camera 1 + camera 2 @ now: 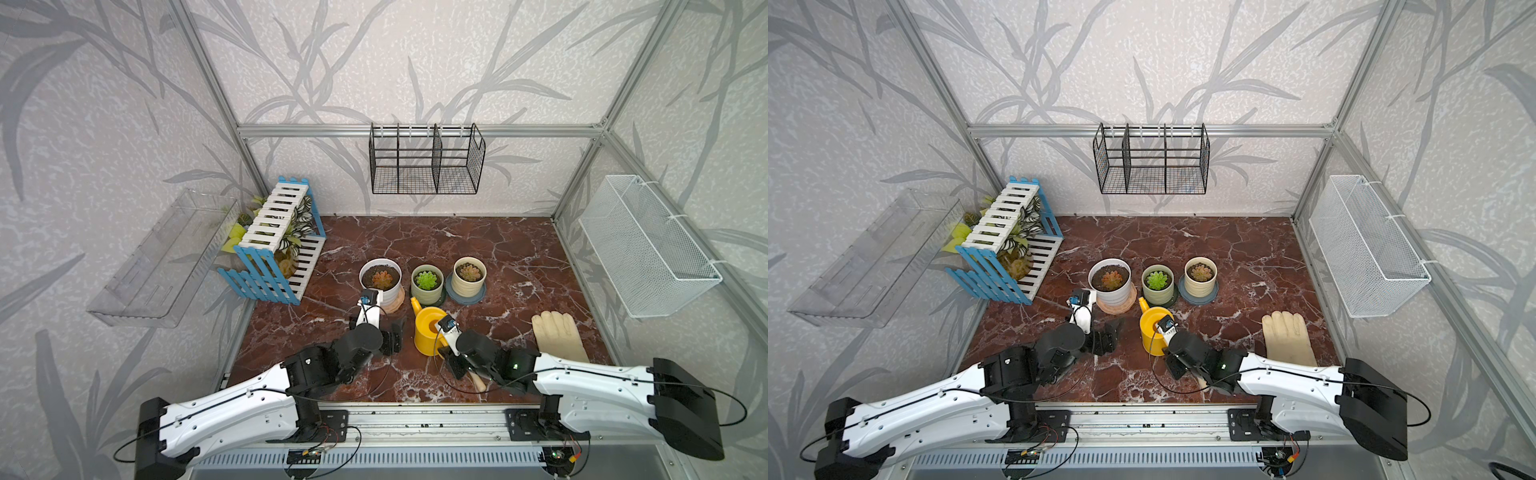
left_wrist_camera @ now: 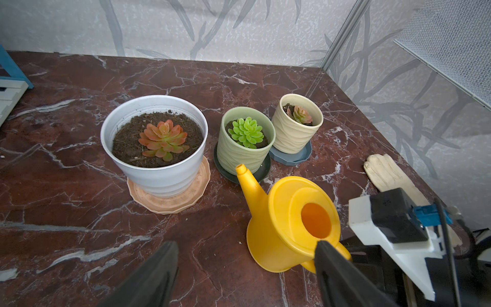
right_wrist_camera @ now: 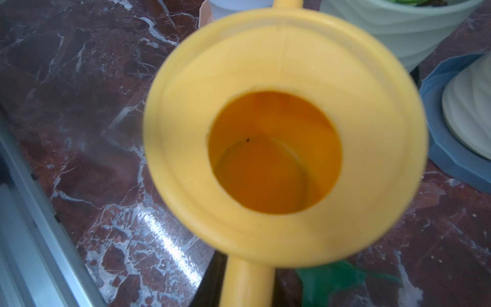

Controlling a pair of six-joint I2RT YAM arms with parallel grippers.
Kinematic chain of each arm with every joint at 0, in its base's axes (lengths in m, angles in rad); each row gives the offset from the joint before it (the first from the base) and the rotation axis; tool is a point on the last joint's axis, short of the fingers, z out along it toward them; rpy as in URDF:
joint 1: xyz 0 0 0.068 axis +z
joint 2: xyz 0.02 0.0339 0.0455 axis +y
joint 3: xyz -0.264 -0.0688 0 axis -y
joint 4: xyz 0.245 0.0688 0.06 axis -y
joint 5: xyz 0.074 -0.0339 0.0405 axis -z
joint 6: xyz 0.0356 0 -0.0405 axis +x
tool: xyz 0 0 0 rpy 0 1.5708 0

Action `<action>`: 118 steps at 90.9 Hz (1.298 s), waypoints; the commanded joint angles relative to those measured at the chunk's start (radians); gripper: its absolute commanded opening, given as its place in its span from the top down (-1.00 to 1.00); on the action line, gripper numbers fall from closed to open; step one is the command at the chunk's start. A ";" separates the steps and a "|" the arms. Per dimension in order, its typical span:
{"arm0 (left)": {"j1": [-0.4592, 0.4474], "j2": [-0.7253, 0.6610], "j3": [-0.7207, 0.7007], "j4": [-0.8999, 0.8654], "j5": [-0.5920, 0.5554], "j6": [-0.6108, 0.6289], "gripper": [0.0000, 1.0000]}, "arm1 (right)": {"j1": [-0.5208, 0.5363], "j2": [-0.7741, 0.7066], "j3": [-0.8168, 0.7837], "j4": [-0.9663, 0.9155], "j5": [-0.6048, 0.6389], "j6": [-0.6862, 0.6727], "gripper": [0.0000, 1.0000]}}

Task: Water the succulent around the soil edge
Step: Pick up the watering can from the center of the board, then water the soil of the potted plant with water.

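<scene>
On the left wall a clear tray [image 1: 162, 257] is hung. Beside it a blue and white crate [image 1: 274, 241] with leafy plants is set at the back corner of the table [image 1: 415, 241]. Next, the left fingers [image 2: 156, 273] are held high over the table in front of the white pot [image 1: 392, 293]. They are spread wide apart and nothing is held in them. In the white pot, which is set on a tan saucer [image 1: 399, 306], an orange succulent [image 1: 381, 279] is planted in the middle of dark soil [image 2: 127, 141]. High on the back wall a black basket [image 1: 424, 166] is hung. To the right of the white pot a green pot [image 1: 428, 297] with a green succulent [image 1: 427, 280] is placed. Just in front of it the yellow can [image 1: 428, 332] is stood upright on the table. Its spout is pointed at the gap between the white and green pots. Whether water is inside cannot be told. The right fingers [image 1: 457, 368] are closed on the can's handle. Further right a cream pot [image 1: 467, 289] with a pink succulent [image 1: 469, 272] is set on a blue saucer [image 1: 455, 298]. Then a pale glove [image 1: 557, 336] is laid flat on the table. On the right wall a white basket [image 1: 648, 249] is hung.
</scene>
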State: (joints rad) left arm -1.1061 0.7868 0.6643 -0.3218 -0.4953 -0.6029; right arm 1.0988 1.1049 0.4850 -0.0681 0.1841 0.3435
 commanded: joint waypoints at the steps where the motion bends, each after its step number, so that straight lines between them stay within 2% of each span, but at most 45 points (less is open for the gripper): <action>1: 0.011 -0.019 -0.005 -0.003 -0.024 0.020 -0.99 | 0.003 -0.063 0.078 -0.113 -0.064 0.012 1.00; 17: 0.060 -0.069 -0.013 0.026 0.008 0.030 -1.00 | -0.020 -0.108 0.212 -0.368 -0.178 0.055 1.00; 31: 0.161 -0.114 -0.004 0.019 0.084 0.050 -1.00 | -0.060 -0.106 0.364 -0.566 -0.276 0.055 1.00; 43: 0.242 -0.122 0.009 0.001 0.142 0.076 -1.00 | -0.127 -0.039 0.516 -0.690 -0.410 0.021 1.00; 62: 0.262 -0.118 0.021 -0.018 0.134 0.099 -1.00 | -0.244 0.109 0.683 -0.762 -0.601 -0.031 1.00; 85: 0.266 -0.129 0.036 -0.046 0.116 0.146 -1.00 | -0.245 0.321 0.879 -0.836 -0.672 -0.083 1.00; 118: 0.267 -0.198 0.007 -0.062 0.085 0.167 -1.00 | -0.244 0.518 1.112 -0.928 -0.667 -0.065 1.00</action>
State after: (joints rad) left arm -0.8429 0.6186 0.6682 -0.3660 -0.3889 -0.4572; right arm 0.8555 1.5768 1.5181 -0.9398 -0.4614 0.2939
